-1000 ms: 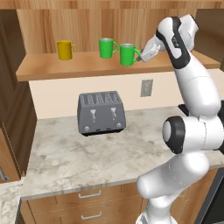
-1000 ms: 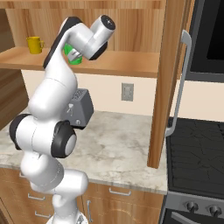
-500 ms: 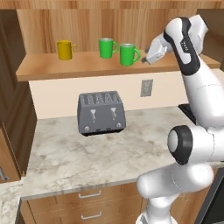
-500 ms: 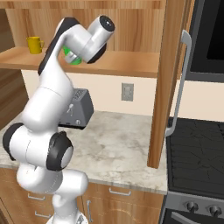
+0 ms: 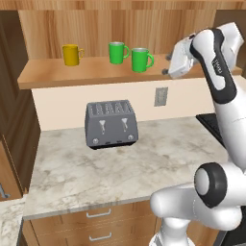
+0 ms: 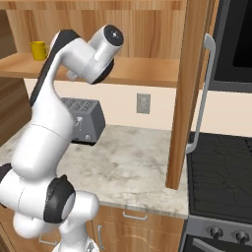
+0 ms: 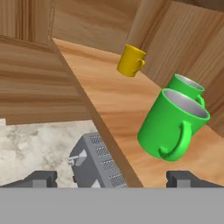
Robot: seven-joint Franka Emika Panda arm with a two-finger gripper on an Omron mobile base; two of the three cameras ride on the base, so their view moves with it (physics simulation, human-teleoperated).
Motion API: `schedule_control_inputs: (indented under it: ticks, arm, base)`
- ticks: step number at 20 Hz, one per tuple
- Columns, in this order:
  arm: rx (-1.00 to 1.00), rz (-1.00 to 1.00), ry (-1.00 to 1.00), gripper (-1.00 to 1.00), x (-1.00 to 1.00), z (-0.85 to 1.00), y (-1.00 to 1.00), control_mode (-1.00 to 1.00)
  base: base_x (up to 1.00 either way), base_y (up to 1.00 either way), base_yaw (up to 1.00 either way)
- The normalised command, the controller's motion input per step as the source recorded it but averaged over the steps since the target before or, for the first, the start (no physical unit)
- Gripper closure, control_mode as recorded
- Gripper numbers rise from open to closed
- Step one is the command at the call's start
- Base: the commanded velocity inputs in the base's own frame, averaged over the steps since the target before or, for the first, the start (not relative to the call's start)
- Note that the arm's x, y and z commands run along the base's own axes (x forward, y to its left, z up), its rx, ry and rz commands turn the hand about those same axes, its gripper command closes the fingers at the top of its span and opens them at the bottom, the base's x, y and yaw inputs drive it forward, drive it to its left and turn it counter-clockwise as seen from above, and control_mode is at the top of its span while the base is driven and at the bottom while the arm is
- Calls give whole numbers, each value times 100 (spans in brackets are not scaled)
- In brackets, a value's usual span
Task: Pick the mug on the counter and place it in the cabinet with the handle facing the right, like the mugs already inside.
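The mug (image 5: pixel 140 60) stands upright on the cabinet (image 5: pixel 72 73) shelf, its handle (image 5: pixel 151 59) pointing right. Left of it stand the mugs: a bright green one (image 5: pixel 116 52) and a yellow one (image 5: pixel 71 54), handles also to the right. My gripper (image 5: pixel 168 71) hovers open to the right of the mug, apart from it and holding nothing. In the hand view the mug (image 7: pixel 170 124) is close ahead with its handle (image 7: pixel 177 148) toward me, the bright green mug (image 7: pixel 189 87) just behind it and the yellow mug (image 7: pixel 130 61) farther off. The gripper (image 7: pixel 111 179) has wide-set fingertips (image 7: pixel 41 178).
A grey toaster (image 5: pixel 110 123) sits on the counter (image 5: pixel 144 161) under the shelf, with a wall outlet (image 5: pixel 161 96) to its right. A tall wooden side panel (image 6: pixel 184 98) and a black stove (image 6: pixel 221 162) stand at the right.
My hand has drawn back to the right, away from the mug, which stays on the shelf. The jaws have stayed wide.
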Motion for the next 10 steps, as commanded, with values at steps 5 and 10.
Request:
schedule_control_inputs:
  ticks: [5, 10]
  arm:
    - [-5, 0, -11, -100, -62, 0, 0, -100]
    - [-4, 0, -9, -100, -62, -4, 0, -100]
  base:
    - [0, 0, 0]
    - [0, 0, 0]
